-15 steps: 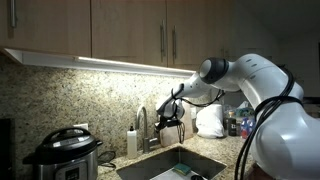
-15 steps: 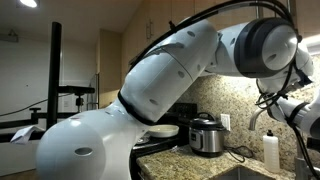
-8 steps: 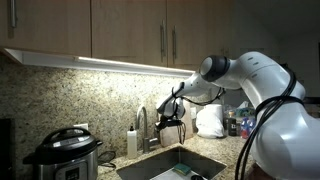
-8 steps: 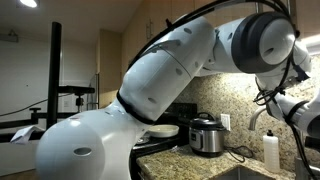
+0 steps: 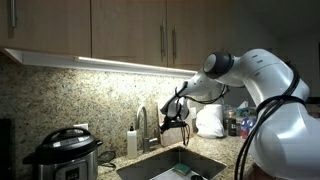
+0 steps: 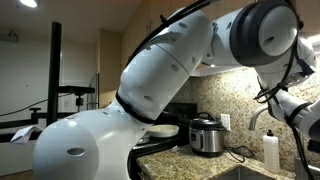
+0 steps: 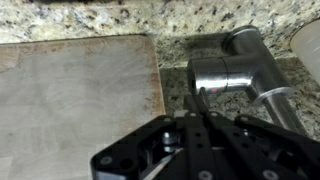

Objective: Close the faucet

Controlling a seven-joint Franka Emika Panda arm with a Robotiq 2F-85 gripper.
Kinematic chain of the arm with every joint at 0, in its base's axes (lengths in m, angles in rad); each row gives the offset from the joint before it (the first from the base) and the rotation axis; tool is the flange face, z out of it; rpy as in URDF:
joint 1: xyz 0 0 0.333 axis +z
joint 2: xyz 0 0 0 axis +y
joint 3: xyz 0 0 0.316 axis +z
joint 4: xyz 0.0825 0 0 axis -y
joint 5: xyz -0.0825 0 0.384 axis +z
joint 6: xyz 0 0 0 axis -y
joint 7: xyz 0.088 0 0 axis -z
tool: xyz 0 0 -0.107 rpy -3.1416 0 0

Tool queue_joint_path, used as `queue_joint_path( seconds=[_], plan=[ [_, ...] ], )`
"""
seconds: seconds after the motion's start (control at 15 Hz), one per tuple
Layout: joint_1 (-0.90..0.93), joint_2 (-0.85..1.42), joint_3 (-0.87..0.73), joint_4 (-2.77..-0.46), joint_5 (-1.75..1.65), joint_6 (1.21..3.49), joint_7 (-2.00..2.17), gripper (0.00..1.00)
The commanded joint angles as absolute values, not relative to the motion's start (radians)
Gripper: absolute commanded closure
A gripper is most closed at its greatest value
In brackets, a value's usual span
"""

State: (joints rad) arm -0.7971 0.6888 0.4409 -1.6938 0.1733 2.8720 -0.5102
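Observation:
The faucet point(image 5: 142, 124) is a slim silvery tap with an arched spout, standing behind the sink point(image 5: 170, 164). In the wrist view its shiny metal body and lever point(image 7: 226, 70) lie at the upper right, on the granite. My gripper point(image 7: 197, 100) has its fingers closed together, empty, with the tips just below the faucet's metal body. In an exterior view the gripper point(image 5: 172, 120) hangs just to the right of the spout, above the sink. The arm hides most of the faucet in an exterior view point(image 6: 257, 116).
A white pump soap bottle point(image 5: 132, 141) stands left of the faucet and also shows in an exterior view point(image 6: 270, 150). A pressure cooker point(image 5: 62, 152) sits further left. A white bag point(image 5: 210, 121) and bottles stand right of the sink. Cabinets hang overhead.
The arm's upper links have lifted slightly. The gripper has edged a little horizontally beside the faucet. Its fingers stay closed.

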Motion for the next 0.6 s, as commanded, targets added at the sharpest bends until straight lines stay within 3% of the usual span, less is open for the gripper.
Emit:
queue_joint_path(
  seconds=[0.0,0.53],
  plan=[
    [-0.824,0.626,0.447,-1.801,0.207,2.902,-0.547,1.0],
    [-0.804,0.541,0.374,-2.012,0.181,2.972,-0.505,1.0]
  ],
)
